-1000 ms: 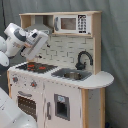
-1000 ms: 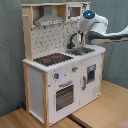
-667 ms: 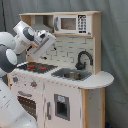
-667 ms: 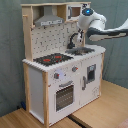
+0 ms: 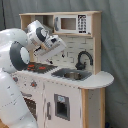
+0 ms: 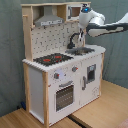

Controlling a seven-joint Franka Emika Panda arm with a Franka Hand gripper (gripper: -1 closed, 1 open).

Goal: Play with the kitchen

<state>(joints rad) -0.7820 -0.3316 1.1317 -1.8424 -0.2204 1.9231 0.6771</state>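
**Moving in over the counter**

The kitchen (image 5: 65, 75) is standing upright in front of a grey curtain, on a wooden tabletop in the second exterior view. Its black-red hob (image 6: 52, 59) is sitting toward the second exterior view's left, the grey sink (image 6: 82, 50) and black tap (image 6: 76, 39) toward the second exterior view's right, with the oven door (image 6: 64, 96) and knobs (image 6: 56, 76) on the front panel below, and the hood (image 6: 49, 20) and small microwave (image 5: 73, 23) up on the shelf.

I am bringing my arm in closer than it was a second ago: in the first exterior view my wrist was hanging back at the kitchen's edge, and now my gripper (image 5: 59, 44) is reaching across the backsplash, above the counter between hob and sink. In the second exterior view it is sitting high beside the tap, not touching anything. My fingers are spread.

I am judging this as the approach only; no knob, door or tap is being worked yet.
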